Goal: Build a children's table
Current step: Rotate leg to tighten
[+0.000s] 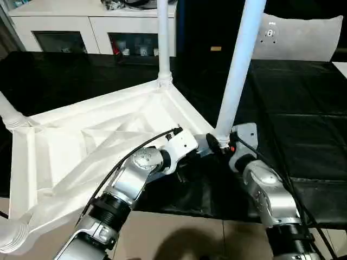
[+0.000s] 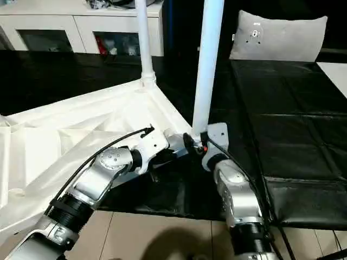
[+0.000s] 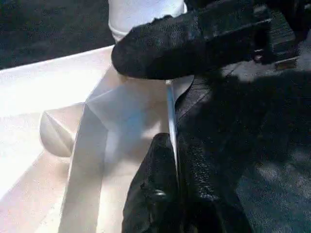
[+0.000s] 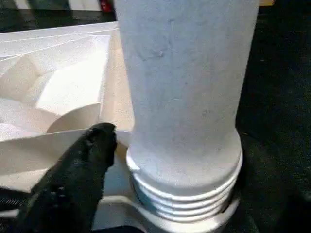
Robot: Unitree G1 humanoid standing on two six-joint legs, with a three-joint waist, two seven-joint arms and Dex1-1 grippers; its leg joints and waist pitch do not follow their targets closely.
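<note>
**My hands at the corner of the upside-down table**

The white table top (image 1: 92,135) lies upside down on a black mat (image 1: 303,135). I can see its ribs making a big X. One leg (image 1: 162,40) stands up in the far corner. Another leg (image 1: 238,70) stands up in the right corner, close to me, and it leans a little to the right. On the left side I can see the ends of two more legs, one at the far left corner (image 1: 11,116) and one at the near left corner (image 1: 13,235).

My left gripper (image 3: 177,194) is squeezed shut on the thin edge of the table top, right next to the right corner. One black finger sits inside the rim and the other sits outside it.

My right gripper (image 4: 160,160) is down at the bottom of the leaning leg, where the leg has rings (image 4: 187,194) around it. One black finger (image 4: 73,179) sits just beside the rings. That hand is not holding the leg but is open around it.

Far away stands a white cabinet (image 1: 81,27) with glass doors. A grey pillow (image 1: 298,38) lies at the far right.
</note>
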